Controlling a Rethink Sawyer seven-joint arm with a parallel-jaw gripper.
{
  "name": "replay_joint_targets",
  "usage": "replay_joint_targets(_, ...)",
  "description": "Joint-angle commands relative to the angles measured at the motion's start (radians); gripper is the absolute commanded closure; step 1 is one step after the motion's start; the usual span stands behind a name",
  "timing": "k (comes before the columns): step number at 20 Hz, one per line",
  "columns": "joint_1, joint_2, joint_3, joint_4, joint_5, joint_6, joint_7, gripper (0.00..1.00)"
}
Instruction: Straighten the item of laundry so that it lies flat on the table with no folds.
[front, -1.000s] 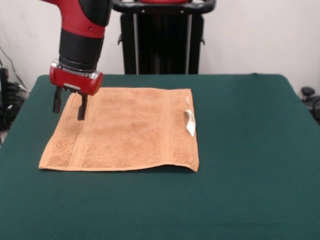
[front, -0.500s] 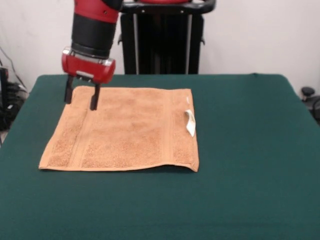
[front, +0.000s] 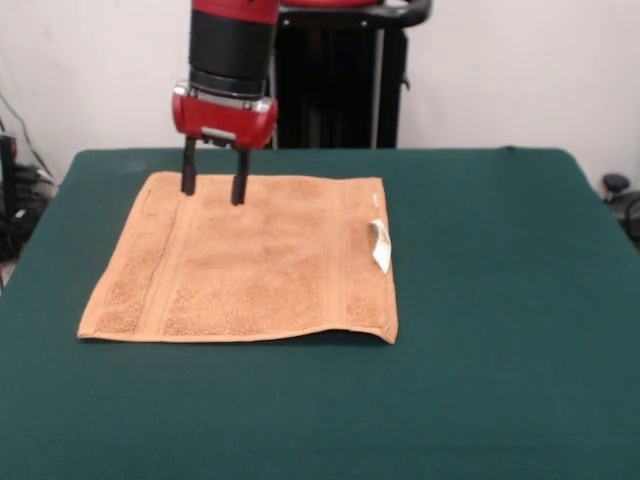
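The item of laundry is an orange-tan terry towel lying spread on the dark green table, left of centre. Ribbed bands run near its left and right sides, and a small white tag sticks out near its right edge. Its front right corner looks slightly doubled over. My gripper hangs above the towel's far edge, left of the middle. Its two black fingers are apart with nothing between them, so it is open.
A black pedestal stands behind the table's far edge. Dark cables and gear sit off the table's left side, and a dark object sits off its right side.
The arm has moved right and toward the far edge, rising from the towel's left border to above its far edge. The fingers stayed apart. The towel has not moved.
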Motion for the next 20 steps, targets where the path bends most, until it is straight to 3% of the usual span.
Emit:
replay_joint_targets(1, 0.022, 0.128, 0.138, 0.066, 0.062, -0.044, 0.231, 0.00)
replay_joint_targets(5, 0.048, 0.115, 0.123, 0.075, 0.082, -0.041, 0.252, 0.00)
replay_joint_targets(11, 0.120, 0.009, 0.055, 0.111, 0.077, -0.022, 0.240, 0.00)
replay_joint_targets(20, 0.110, -0.071, 0.074, 0.112, 0.073, 0.084, 0.172, 0.00)
